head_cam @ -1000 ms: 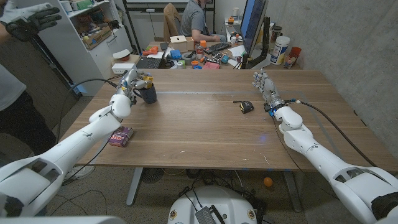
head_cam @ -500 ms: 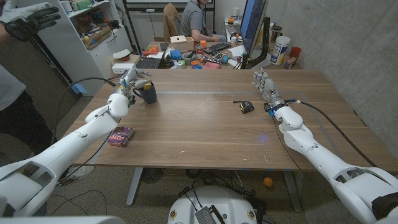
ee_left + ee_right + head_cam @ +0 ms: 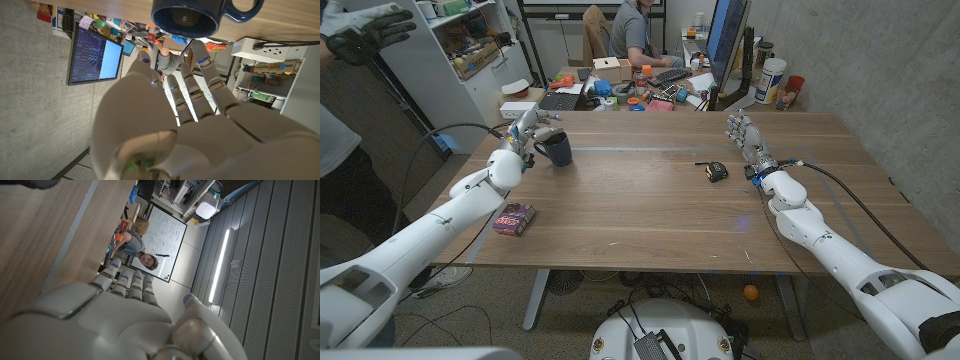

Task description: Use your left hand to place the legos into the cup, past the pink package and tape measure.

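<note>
Upright, dark-blue cup (handle leftward) beside left hand.

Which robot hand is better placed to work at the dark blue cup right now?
Left. The left robot hand is right beside the cup at the table's far left, fingers spread and empty. The right robot hand stands across the table, beyond the tape measure.

Behind the table: seated person at a cluttered desk, monitor, white shelving, whiteboard.
</note>
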